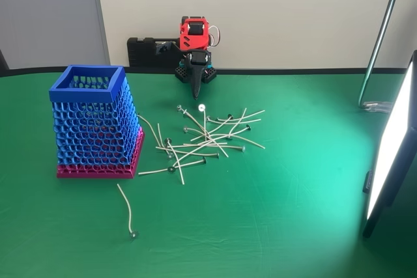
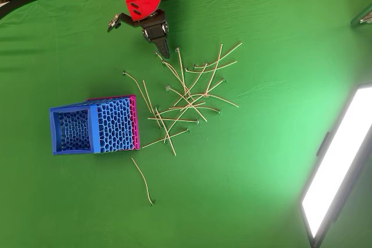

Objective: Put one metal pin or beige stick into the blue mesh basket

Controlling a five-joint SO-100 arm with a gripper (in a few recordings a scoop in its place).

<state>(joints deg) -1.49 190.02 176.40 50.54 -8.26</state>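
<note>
Sticks [image 1: 208, 136] lie tangled in a heap right of the basket [image 1: 94, 122]; one stick lies alone in front. Gripper [image 1: 195, 92] hangs pinched closed and empty over the heap's far edge. Best to open wide and pick an outlying stick, avoiding crossings.

No legible text, label, brand, number or sign appears on any surface in the fixed view or the overhead view.
</note>
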